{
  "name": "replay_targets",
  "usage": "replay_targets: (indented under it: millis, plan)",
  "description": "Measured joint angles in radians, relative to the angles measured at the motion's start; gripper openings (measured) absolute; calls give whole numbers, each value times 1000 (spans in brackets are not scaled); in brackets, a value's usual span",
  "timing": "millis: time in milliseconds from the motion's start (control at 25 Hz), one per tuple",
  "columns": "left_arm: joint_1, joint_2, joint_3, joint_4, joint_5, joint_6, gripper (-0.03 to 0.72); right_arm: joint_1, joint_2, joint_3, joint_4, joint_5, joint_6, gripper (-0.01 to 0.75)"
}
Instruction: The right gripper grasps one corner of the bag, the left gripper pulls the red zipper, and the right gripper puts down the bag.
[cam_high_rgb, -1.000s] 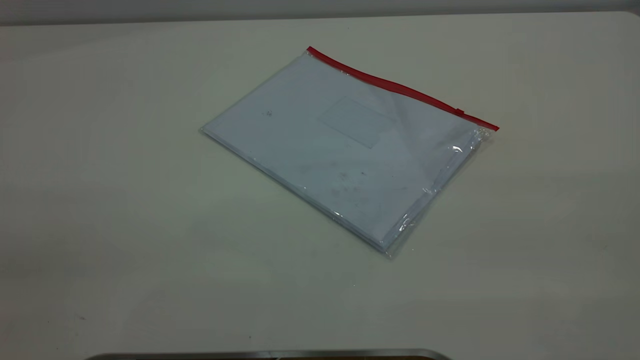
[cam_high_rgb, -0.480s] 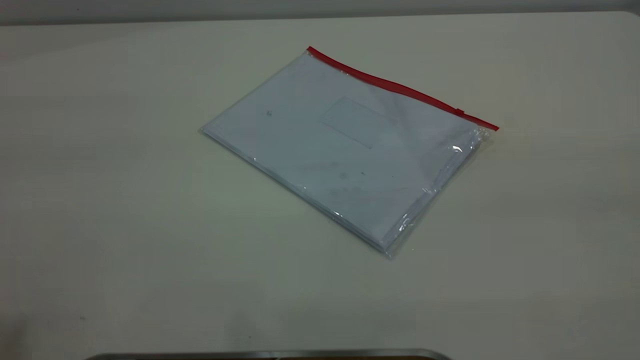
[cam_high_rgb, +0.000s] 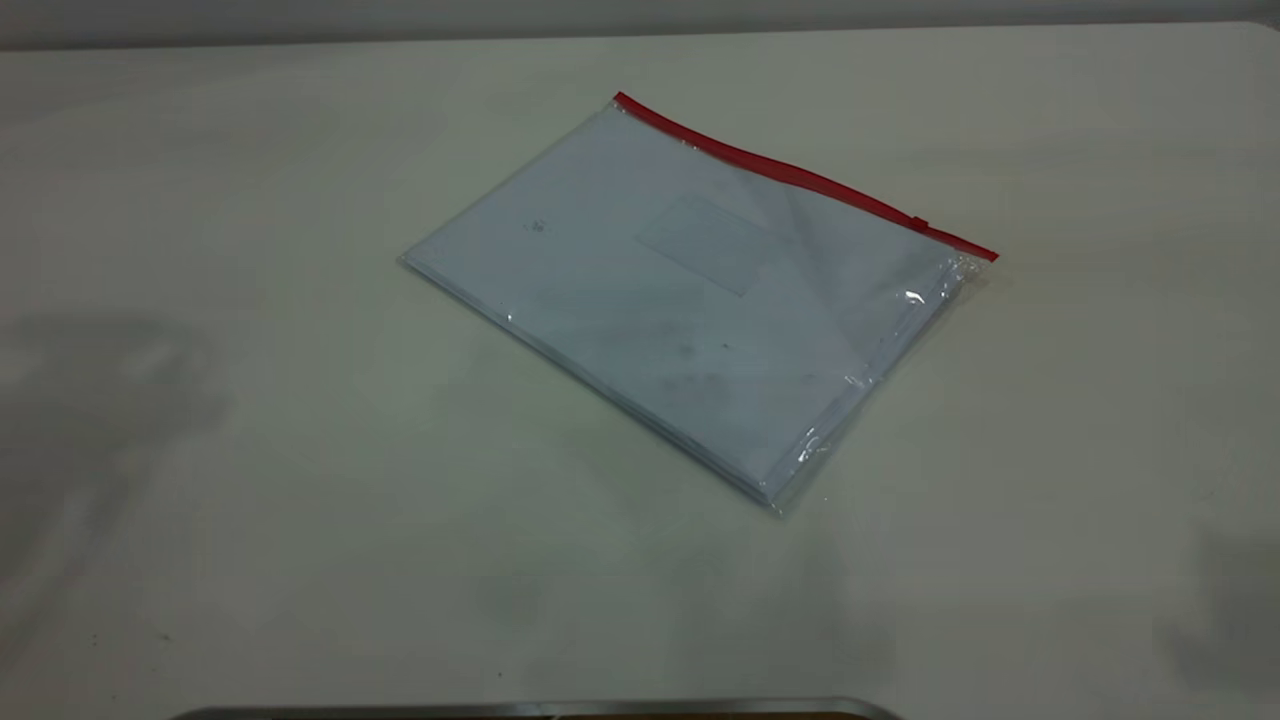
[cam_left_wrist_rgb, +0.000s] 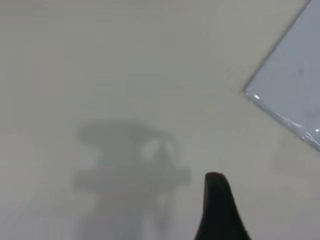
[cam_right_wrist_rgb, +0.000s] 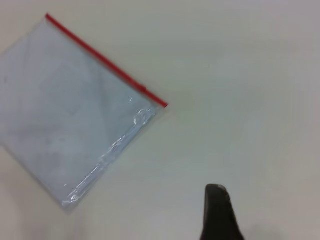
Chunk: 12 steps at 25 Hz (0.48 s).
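Observation:
The clear bag (cam_high_rgb: 690, 290) with white paper inside lies flat mid-table, turned at an angle. The red zipper (cam_high_rgb: 790, 175) runs along its far edge, with the slider tab (cam_high_rgb: 918, 223) near the right corner of the bag (cam_high_rgb: 985, 257). Neither gripper shows in the exterior view; only their shadows fall on the table at lower left and lower right. In the right wrist view a black part of my right gripper (cam_right_wrist_rgb: 218, 212) hangs above bare table, apart from the bag (cam_right_wrist_rgb: 75, 115) and zipper (cam_right_wrist_rgb: 105, 60). In the left wrist view my left gripper (cam_left_wrist_rgb: 218, 210) is above bare table, apart from the bag (cam_left_wrist_rgb: 292, 85).
The pale table (cam_high_rgb: 250, 450) spreads wide around the bag. A metal edge (cam_high_rgb: 540, 708) lines the front of the table. A wall edge runs along the back.
The bag has not moved. Dark shadows have spread onto the table at the lower left and lower right of the exterior view.

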Motion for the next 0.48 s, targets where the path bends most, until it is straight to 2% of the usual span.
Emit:
replay_targets:
  millis: [320, 480]
  plan:
    - [0, 275, -102, -338, -45, 444, 546, 3, 436, -4, 251, -171, -183, 530]
    - [-3, 356, -114, -489, -43, 672, 546, 3, 642, -23, 407, -188, -351, 530]
